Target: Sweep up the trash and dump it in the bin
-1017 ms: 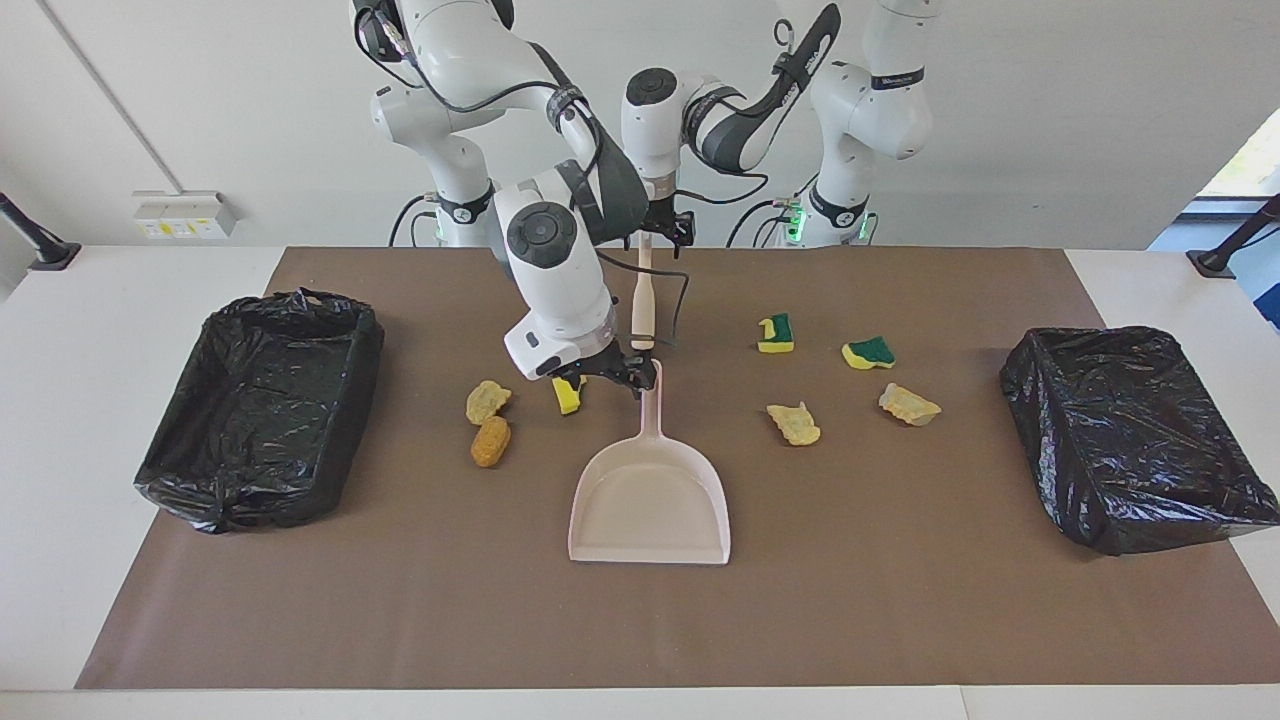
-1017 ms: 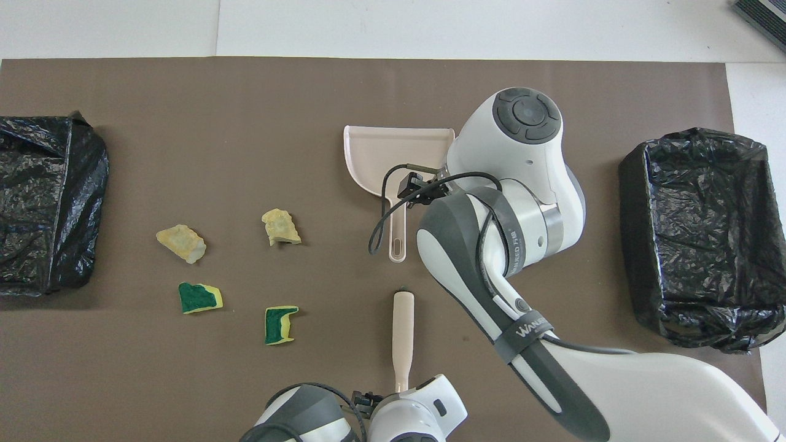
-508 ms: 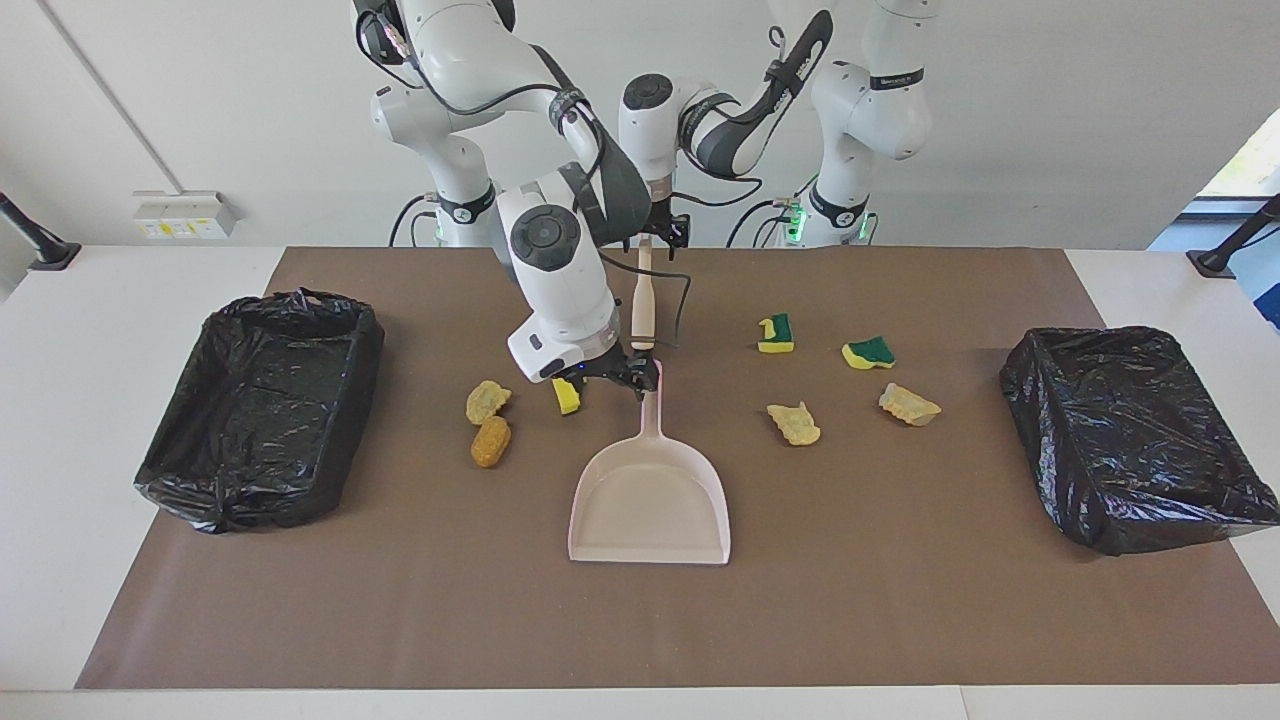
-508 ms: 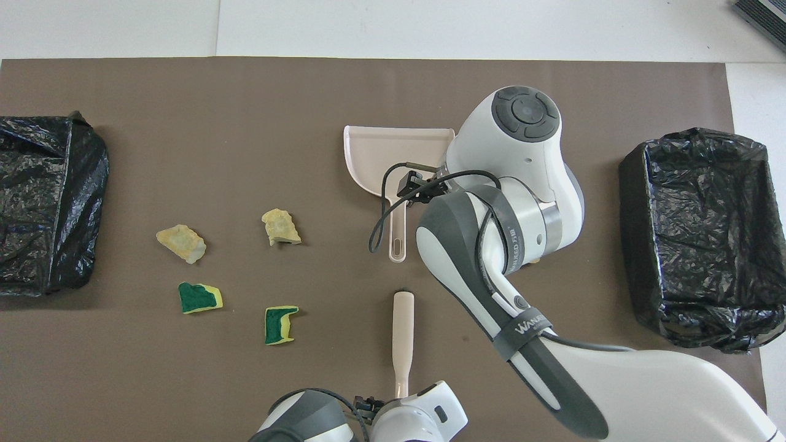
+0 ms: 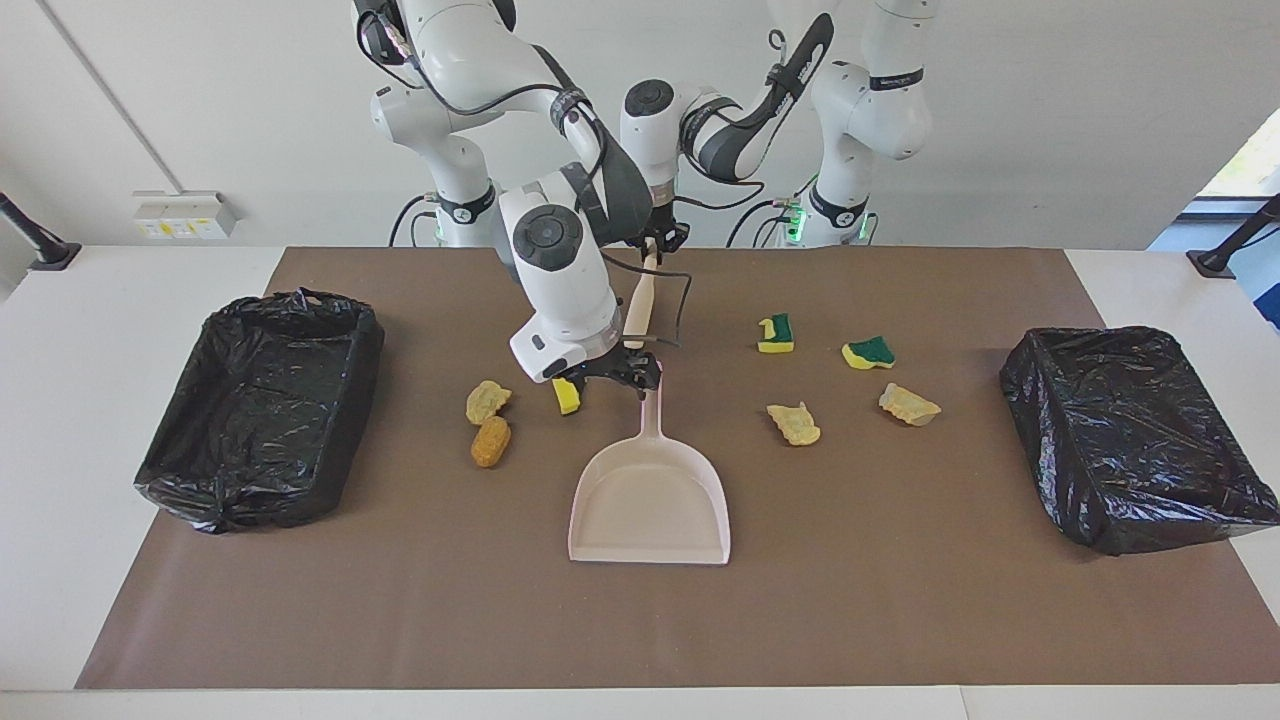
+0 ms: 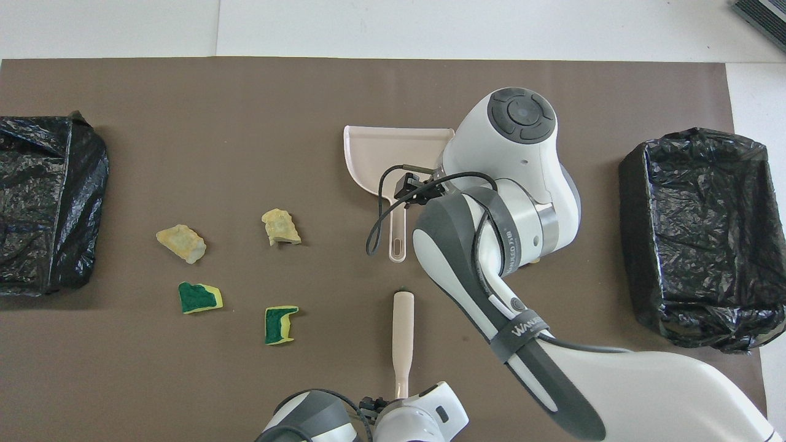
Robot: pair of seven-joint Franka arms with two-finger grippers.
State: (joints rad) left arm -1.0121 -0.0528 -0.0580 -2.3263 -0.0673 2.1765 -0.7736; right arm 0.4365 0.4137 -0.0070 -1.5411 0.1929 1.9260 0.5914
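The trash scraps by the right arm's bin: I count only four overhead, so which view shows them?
The facing view: two tan lumps and a yellow sponge chunk lie in plain sight. Overhead, the right arm covers them.

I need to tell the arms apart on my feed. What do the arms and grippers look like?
Both arms are glossy white with dark grey joint covers and round grey end caps. Black cables run along them, strapped on; a band on the right arm reads WANUKEO or similar. The right gripper and left gripper are small and black. Green lights glow at the left arm's base.

Left pincer now clamped on brush handle, handle tilted.
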